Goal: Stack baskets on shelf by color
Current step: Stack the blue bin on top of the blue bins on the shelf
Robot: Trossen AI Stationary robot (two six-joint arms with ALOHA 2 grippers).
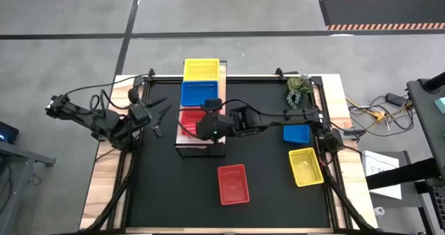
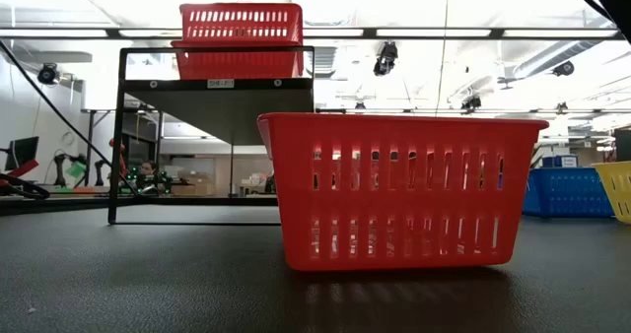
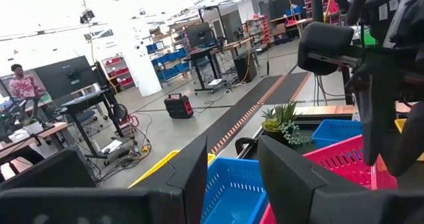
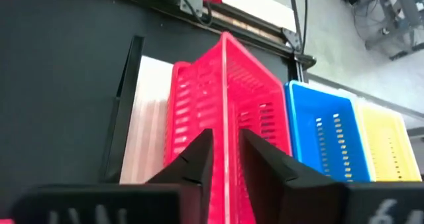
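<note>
The shelf [image 1: 221, 75] carries a yellow basket [image 1: 201, 68] at its far end, a blue basket [image 1: 200, 93] in the middle and red baskets [image 1: 189, 121] at its near end. In the low view two red baskets [image 2: 240, 23] show there, one in the other. My right gripper [image 4: 225, 141] reaches over from the table's right and is shut on the upper red basket [image 4: 228, 91]. My left gripper [image 3: 232, 177] hangs open beside the shelf's left side, touching nothing. My right gripper pinches one wall of the red basket at its rim [image 4: 225, 108], one finger [image 4: 195, 154] on each side of the wall. It comes slanting down from the table's right. The basket stands level over the second red basket [image 2: 237, 62]; whether it rests in it I cannot tell.
On the black tabletop lie a red basket [image 1: 233, 184] near the front middle, a yellow basket [image 1: 306, 167] and a blue basket [image 1: 295, 133] to the right. A small green plant [image 1: 299, 89] stands at the far right. Cables run along the table's edges.
</note>
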